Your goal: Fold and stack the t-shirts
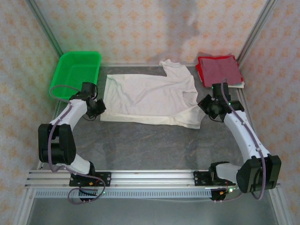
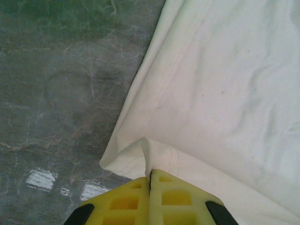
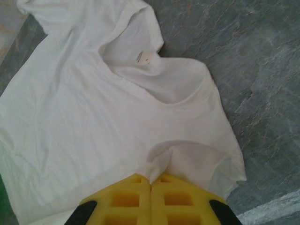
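The white t-shirt (image 1: 150,96) lies spread flat in the middle of the grey table, plain side up, hem to the left and collar to the right. My left gripper (image 1: 99,108) is shut on the shirt's near-left hem corner (image 2: 140,152), its yellow fingers (image 2: 164,194) pressed together with cloth pinched between them. My right gripper (image 1: 206,104) is shut on the near shoulder and sleeve (image 3: 187,159), beside the collar opening (image 3: 159,79). The dark red t-shirt (image 1: 219,69) sits folded square at the back right.
A green mesh basket (image 1: 77,72) stands at the back left, just beyond the left arm. Patterned walls close in the table (image 1: 154,140) on three sides. Bare grey surface stretches in front of the white shirt.
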